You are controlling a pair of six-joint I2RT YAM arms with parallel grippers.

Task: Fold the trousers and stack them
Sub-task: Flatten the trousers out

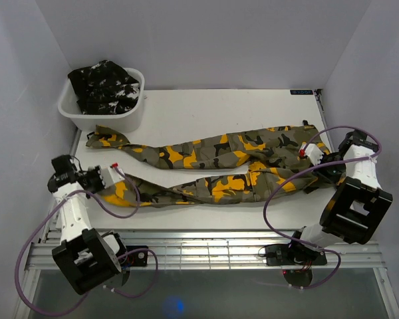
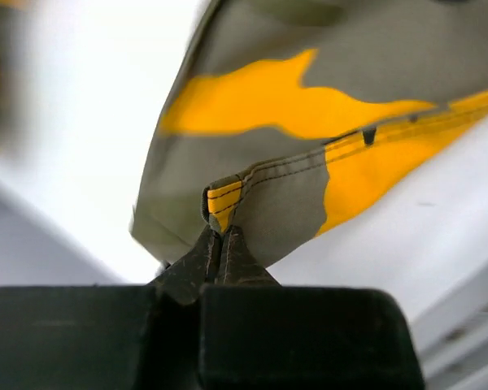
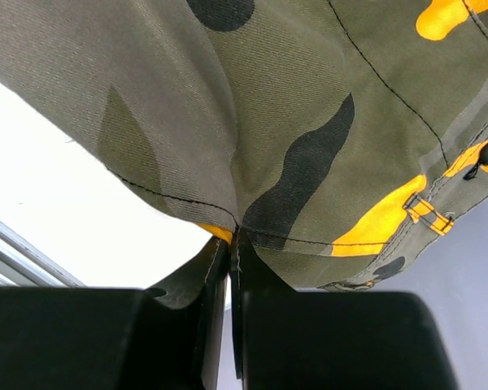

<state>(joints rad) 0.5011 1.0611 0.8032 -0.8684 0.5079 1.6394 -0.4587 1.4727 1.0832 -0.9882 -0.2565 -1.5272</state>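
The olive-grey trousers (image 1: 213, 169) with orange-yellow and black patches lie spread across the table, legs to the left, waist to the right. At the near leg's cuff my left gripper (image 1: 114, 175) is shut on the hem (image 2: 221, 199), its jaws pinched on the cloth. My right gripper (image 1: 306, 155) is shut on the waist end, where a fold of cloth (image 3: 252, 219) sits between its jaws. A second, black pair of trousers (image 1: 105, 85) with white flecks is bundled in the tub at the back left.
The white plastic tub (image 1: 123, 118) stands at the table's back left corner. White walls close the table on three sides. A slatted metal rail (image 1: 206, 252) runs along the near edge between the arm bases.
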